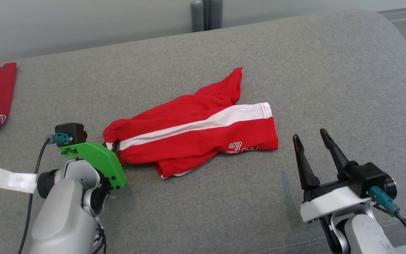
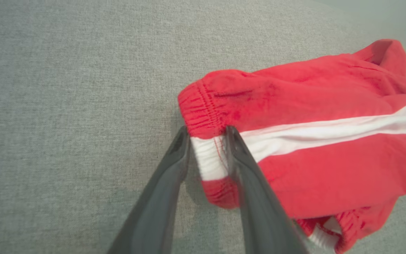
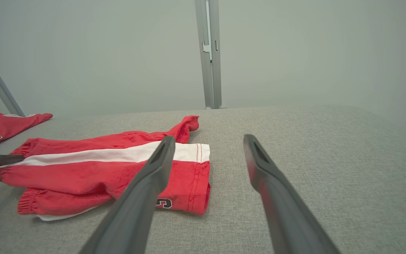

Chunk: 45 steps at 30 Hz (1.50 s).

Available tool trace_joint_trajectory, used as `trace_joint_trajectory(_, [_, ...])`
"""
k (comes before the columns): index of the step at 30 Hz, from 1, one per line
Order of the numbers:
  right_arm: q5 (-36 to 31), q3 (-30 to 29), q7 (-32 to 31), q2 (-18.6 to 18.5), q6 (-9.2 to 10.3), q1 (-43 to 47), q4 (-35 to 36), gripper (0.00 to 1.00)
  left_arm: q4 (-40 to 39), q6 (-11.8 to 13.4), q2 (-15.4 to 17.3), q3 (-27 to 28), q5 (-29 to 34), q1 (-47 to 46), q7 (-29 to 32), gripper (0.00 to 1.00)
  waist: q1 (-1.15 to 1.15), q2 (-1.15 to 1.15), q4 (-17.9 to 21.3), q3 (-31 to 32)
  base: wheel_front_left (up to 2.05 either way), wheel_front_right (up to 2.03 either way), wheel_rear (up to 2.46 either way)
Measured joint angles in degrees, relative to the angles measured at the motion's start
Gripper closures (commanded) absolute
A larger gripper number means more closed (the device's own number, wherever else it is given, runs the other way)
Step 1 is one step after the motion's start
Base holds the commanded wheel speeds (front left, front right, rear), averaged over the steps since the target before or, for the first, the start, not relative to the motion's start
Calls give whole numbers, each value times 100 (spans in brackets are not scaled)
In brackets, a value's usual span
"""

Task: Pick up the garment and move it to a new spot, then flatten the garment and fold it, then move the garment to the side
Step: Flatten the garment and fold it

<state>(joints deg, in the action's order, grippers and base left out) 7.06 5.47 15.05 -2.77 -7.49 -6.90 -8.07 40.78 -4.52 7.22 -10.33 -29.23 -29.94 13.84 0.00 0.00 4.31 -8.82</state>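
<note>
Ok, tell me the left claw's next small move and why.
Probably close the left claw fully on the waistband, so the garment can be lifted. Its fingers straddle the white-striped end of the red shorts, which lie crumpled on the grey cushion; whether they pinch yet, I cannot tell. The right claw stands open, apart from the shorts.

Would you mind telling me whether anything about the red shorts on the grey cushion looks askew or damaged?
No damage shows, but the red shorts lie rumpled: one leg is bunched and sticks out away from the robot, while the left gripper straddles the waistband.
</note>
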Motion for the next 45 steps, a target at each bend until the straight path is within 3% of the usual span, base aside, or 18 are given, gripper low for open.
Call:
trace_joint_trajectory(8, [0, -24, 0, 0, 0, -14, 8, 0, -292, -24, 68, -69, -146, 176, 443, 100, 0, 0, -8, -12, 0, 0, 0])
trace_joint_trajectory(12, [-2, -65, 0, 0, 0, -35, -9, 0, -539, -23, 96, -74, -207, 298, 547, 100, 0, 0, -26, -27, 0, 0, 0])
trace_joint_trajectory(17, [-11, -115, 0, 1, 0, -189, -152, 0, -867, 49, 97, -19, -207, 414, 261, 100, 0, 0, -58, -47, 0, 0, 0])
trace_joint_trajectory(21, [80, -116, -14, -2, 0, -549, -756, 0, -1065, 81, 57, 22, -235, 541, 16, 100, 0, 0, -105, -70, 0, 0, 0])
trace_joint_trajectory(25, [480, 69, -481, -20, 0, -1154, -1433, 0, -1084, 99, -26, -19, -247, 639, -82, 100, 0, 0, -177, -98, 0, 0, 0])
trace_joint_trajectory(33, [1385, 531, -1558, -528, 0, -2207, -2314, 0, -1091, 103, -153, -82, -292, 642, -342, 100, 0, 0, -342, -186, 0, 0, 0])
trace_joint_trajectory(45, [2287, 1145, -2157, -915, 0, -2975, -3120, 0, -980, 94, -254, -213, -302, 533, -591, 100, 0, 0, -579, -374, 0, 0, 0])
